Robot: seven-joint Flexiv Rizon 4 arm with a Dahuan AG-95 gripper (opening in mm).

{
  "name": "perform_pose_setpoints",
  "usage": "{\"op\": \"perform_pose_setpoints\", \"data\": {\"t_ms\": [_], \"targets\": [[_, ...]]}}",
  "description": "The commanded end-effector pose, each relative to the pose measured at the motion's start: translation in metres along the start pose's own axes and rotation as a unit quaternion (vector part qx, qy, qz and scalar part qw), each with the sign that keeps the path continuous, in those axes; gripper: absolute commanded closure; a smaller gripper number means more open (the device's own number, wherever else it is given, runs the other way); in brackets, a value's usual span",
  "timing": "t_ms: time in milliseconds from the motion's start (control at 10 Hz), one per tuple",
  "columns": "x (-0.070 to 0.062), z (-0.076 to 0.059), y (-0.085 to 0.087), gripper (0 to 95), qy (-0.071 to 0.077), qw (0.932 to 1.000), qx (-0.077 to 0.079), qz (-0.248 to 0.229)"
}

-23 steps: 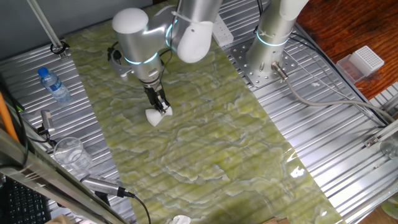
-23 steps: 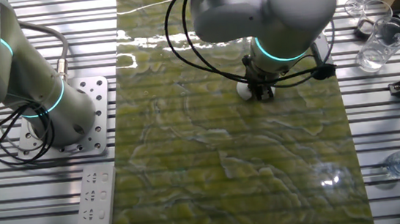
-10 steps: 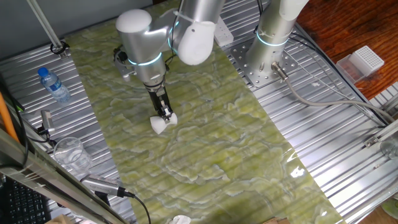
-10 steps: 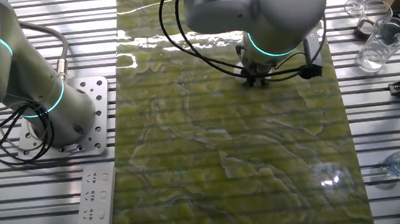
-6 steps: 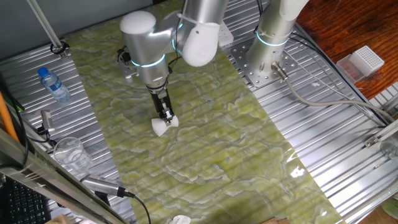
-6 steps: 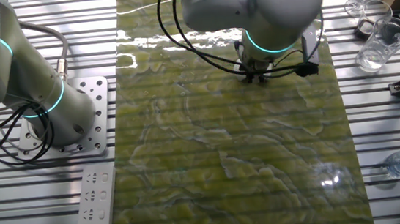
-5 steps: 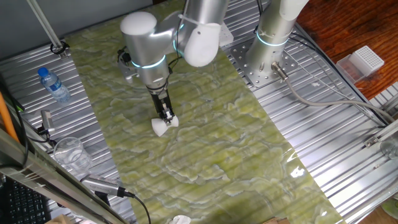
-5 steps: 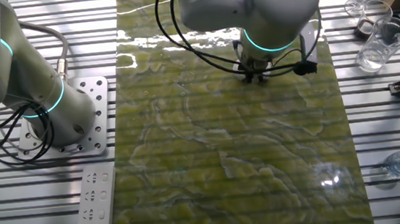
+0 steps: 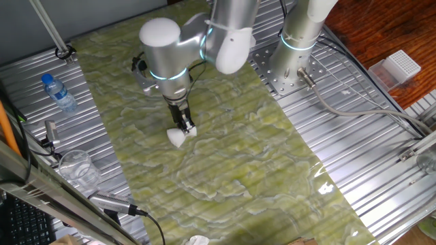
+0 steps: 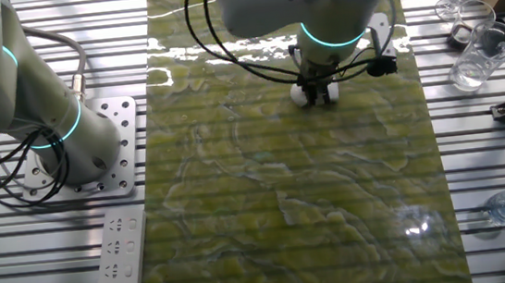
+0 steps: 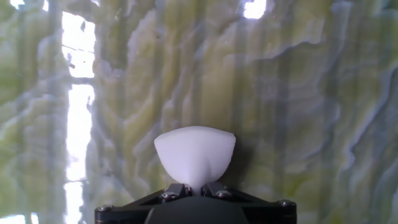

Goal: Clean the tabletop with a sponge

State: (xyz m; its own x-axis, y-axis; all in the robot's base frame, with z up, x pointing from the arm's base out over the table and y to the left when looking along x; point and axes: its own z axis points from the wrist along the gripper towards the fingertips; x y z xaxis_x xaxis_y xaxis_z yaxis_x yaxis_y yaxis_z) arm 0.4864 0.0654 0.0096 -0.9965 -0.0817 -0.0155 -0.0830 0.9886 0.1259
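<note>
The white sponge (image 9: 176, 139) is pinched in my gripper (image 9: 186, 128) and pressed onto the green-yellow marbled tabletop (image 9: 231, 163). Seen from the other fixed view, the sponge (image 10: 301, 94) peeks out beside the black fingers, and my gripper (image 10: 319, 94) stands upright on the tabletop (image 10: 286, 203) under the silver arm. Through the hand view the sponge (image 11: 194, 153) bulges forward, squeezed narrow where my gripper (image 11: 194, 186) is shut on it, with the tabletop (image 11: 311, 93) close below.
A plastic water bottle (image 9: 58, 92) and a clear glass (image 9: 77, 167) stand on the ribbed metal at the left. A second arm's base (image 9: 296, 64) sits at the back right. A white perforated box (image 9: 398, 68) lies far right; a white scrap (image 9: 197, 240) lies at the front edge.
My gripper has slid the sponge across the tabletop, rightward and slightly nearer in one fixed view, still shut on it. Nothing else has moved.
</note>
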Motion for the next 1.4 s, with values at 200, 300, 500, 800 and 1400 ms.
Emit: {"op": "perform_pose_setpoints", "data": {"t_ms": [200, 300, 500, 800, 1400], "targets": [[0.006, -0.003, -0.022, 95.0, -0.003, 0.9995, 0.018, -0.027], [0.007, -0.002, -0.028, 95.0, -0.002, 0.9988, 0.030, -0.039], [0.011, -0.003, -0.040, 95.0, -0.001, 0.9982, 0.033, -0.050], [0.015, -0.011, -0.054, 95.0, 0.003, 0.9953, 0.057, -0.078], [0.020, -0.023, -0.088, 95.0, 0.005, 0.9885, 0.071, -0.133]]}}
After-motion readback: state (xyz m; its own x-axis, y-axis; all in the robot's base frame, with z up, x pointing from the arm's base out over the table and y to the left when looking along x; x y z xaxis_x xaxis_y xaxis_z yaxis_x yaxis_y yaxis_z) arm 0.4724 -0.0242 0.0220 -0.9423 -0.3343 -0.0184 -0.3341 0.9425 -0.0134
